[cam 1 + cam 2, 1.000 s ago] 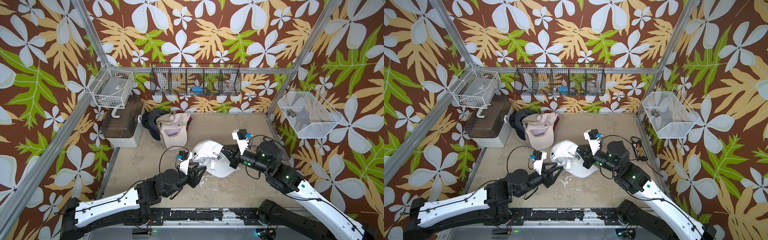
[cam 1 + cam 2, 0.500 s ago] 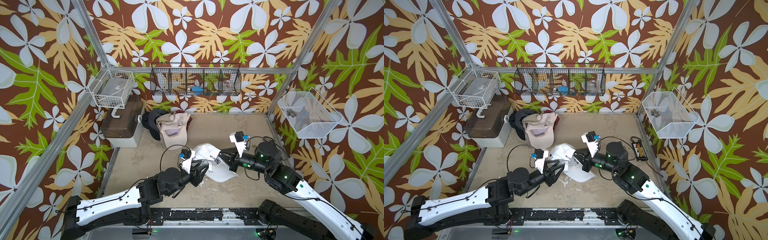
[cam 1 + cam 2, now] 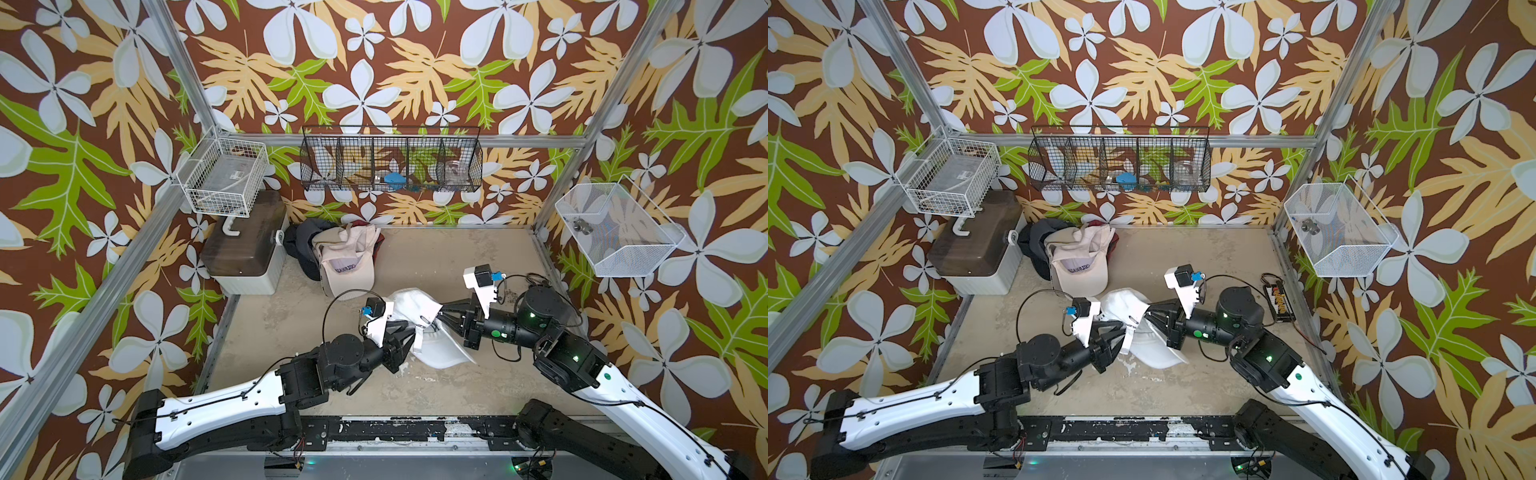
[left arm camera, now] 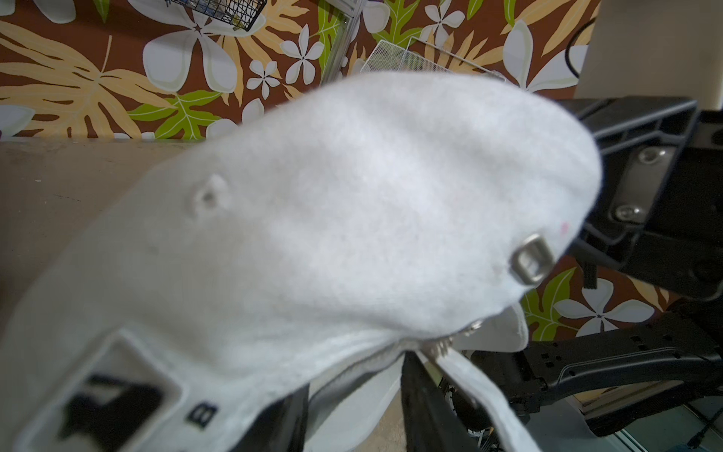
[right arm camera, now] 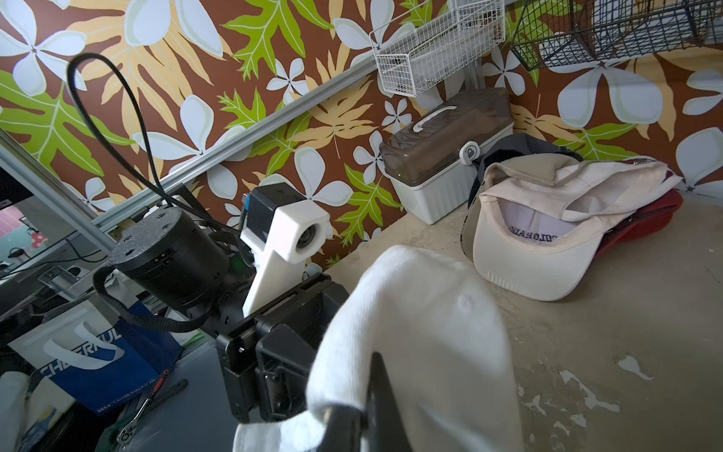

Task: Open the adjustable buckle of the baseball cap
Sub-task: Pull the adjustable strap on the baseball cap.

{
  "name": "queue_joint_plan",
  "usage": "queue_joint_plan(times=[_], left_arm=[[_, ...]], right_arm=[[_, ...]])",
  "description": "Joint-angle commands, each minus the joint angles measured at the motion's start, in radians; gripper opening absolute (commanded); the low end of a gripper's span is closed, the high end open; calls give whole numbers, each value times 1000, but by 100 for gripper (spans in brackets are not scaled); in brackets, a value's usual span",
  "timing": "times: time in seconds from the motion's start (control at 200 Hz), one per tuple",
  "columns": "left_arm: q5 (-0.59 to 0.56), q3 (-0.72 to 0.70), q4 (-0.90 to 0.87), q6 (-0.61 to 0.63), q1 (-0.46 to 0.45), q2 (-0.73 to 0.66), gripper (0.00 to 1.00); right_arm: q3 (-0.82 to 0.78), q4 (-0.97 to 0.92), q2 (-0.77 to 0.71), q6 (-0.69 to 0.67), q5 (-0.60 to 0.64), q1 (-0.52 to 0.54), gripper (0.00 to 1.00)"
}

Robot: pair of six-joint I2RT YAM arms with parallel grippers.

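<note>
Black right hand (image 3: 438, 316) clamped shut on white cap (image 3: 411, 301) rear edge; left hand (image 3: 411, 338) against crown, grip unclear. Cap hangs above worktop (image 3: 457, 257), between arms. Fabric soft, light, floppy; metal buckle (image 4: 530, 263) small, slick: pinch strap (image 4: 481, 385) tail beside it.

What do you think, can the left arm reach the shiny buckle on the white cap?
Probably yes. The buckle sits bare at the edge of the cap, just ahead of the left gripper, with nothing over it. The right gripper, shut on the cap, is close beside it, so room is tight.
</note>
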Motion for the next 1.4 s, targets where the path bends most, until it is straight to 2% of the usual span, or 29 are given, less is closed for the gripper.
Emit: queue_joint_plan(times=[0.0, 0.335, 0.606, 0.756, 0.976, 1.136, 1.391], left_arm=[[4, 7, 38, 9, -2, -9, 37], [67, 0, 78, 15, -3, -9, 19], [164, 1, 85, 28, -5, 13, 23], [177, -14, 85, 30, -6, 1, 28], [173, -11, 87, 39, -6, -3, 27], [183, -10, 97, 41, -6, 1, 19], [207, -13, 105, 43, -6, -3, 1]], right_arm=[[-6, 54, -6, 20, -51, 0, 0], [-43, 98, -16, 58, -76, 0, 0], [-25, 96, -8, 55, -86, 0, 0], [-15, 91, -8, 52, -104, 0, 0], [-25, 113, -1, 72, -141, 0, 0], [-41, 152, -4, 98, -176, 1, 0], [-36, 164, -4, 105, -182, 0, 0]])
